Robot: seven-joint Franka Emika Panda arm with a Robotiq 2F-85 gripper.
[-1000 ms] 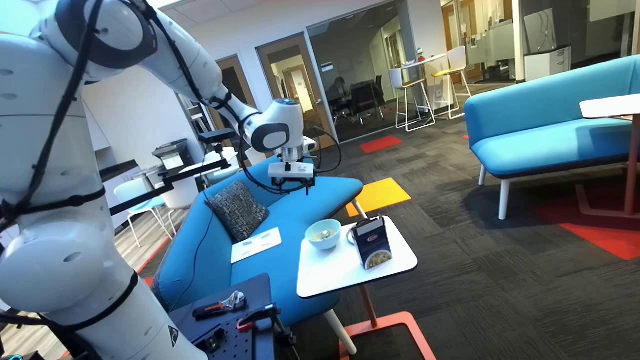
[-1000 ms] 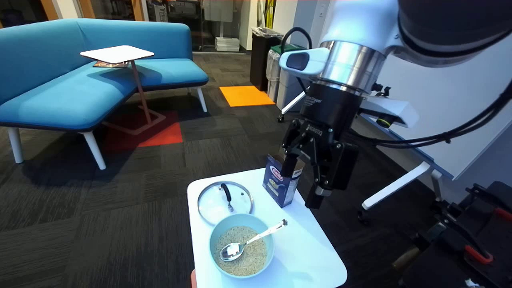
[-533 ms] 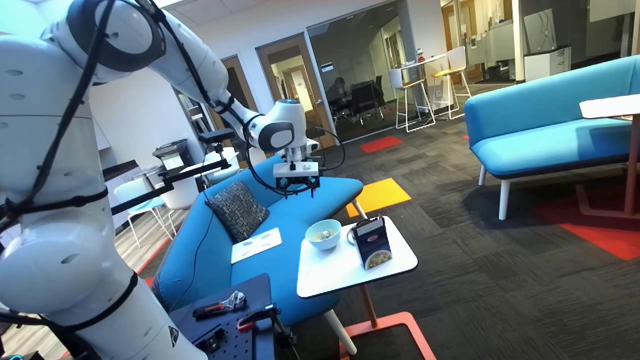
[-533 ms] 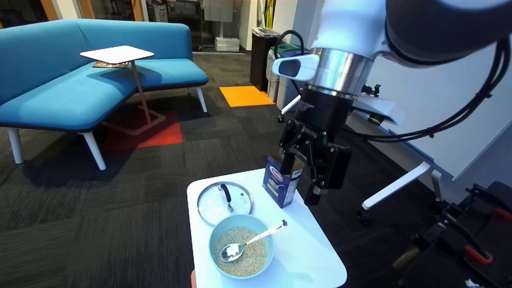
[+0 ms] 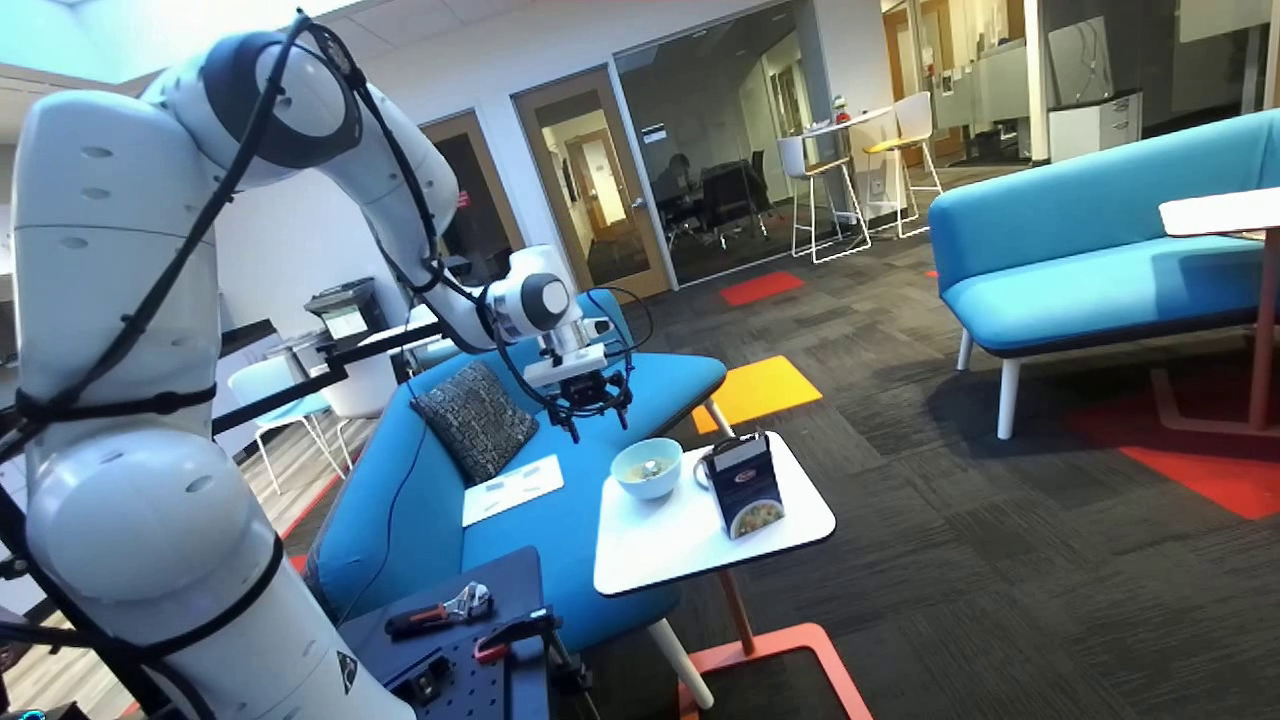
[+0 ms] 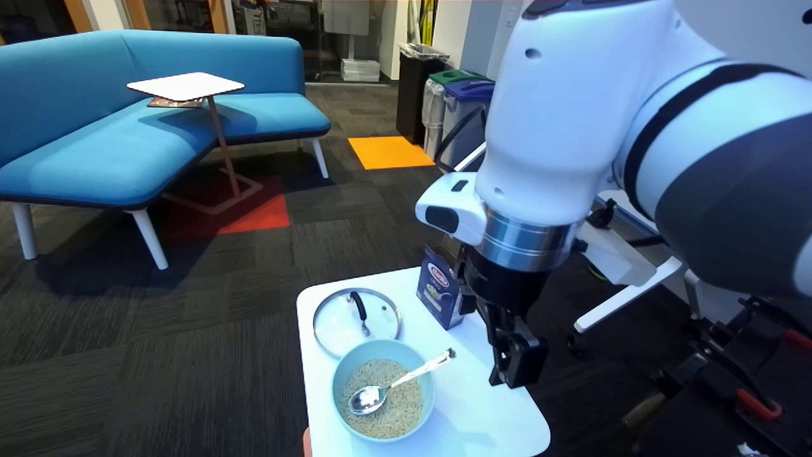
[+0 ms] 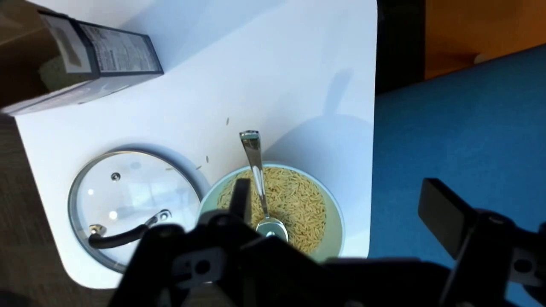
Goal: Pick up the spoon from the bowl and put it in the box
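Observation:
A pale blue-green bowl (image 5: 648,486) stands on the white side table, also in an exterior view (image 6: 352,357) and the wrist view (image 7: 333,232). It holds rice-like grains. A silver spoon (image 6: 406,379) rests in it, its handle sticking out over the rim; the wrist view shows it too (image 7: 258,175). The dark blue box (image 5: 745,485) stands upright with its top open, also in an exterior view (image 6: 436,289) and the wrist view (image 7: 123,51). My gripper (image 5: 600,430) is open and empty above the bowl's level, also in an exterior view (image 6: 485,343) and the wrist view (image 7: 335,192).
A glass lid (image 6: 336,320) with a black handle lies on the white table (image 6: 507,419) next to the bowl and box; it also shows in the wrist view (image 7: 140,187). A blue sofa (image 5: 560,430) borders the table. A bench with tools (image 5: 450,610) stands near the robot base.
My gripper has moved lower and its wrist has turned, mostly in the last half second. It now covers part of the box in an exterior view. The bowl, spoon and box have not moved.

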